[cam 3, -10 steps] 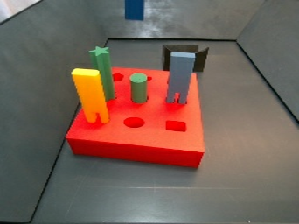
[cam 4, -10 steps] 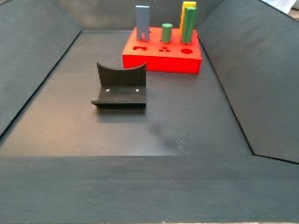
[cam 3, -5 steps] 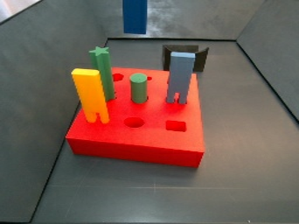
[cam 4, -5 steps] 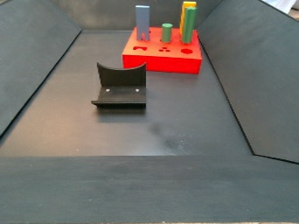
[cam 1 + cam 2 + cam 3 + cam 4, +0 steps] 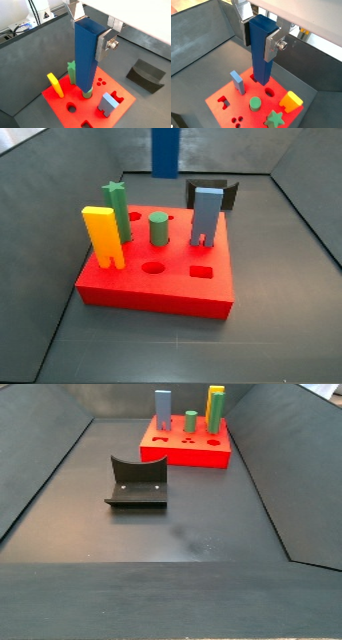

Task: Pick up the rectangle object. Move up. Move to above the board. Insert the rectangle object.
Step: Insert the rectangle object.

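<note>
The hand (image 5: pixel 91 42) grips the blue bar (image 5: pixel 85 55) between its silver finger plates (image 5: pixel 272 46), holding it upright in the air above the red board (image 5: pixel 244 107). In a side view the bar (image 5: pixel 163 152) hangs at 12 o'clock, above and behind the board (image 5: pixel 158 288), beside the fixture (image 5: pixel 214 191). A yellow block (image 5: pixel 102 238), green star peg (image 5: pixel 118 208), green cylinder (image 5: pixel 159 229) and grey-blue peg (image 5: pixel 206 216) stand in the board.
</note>
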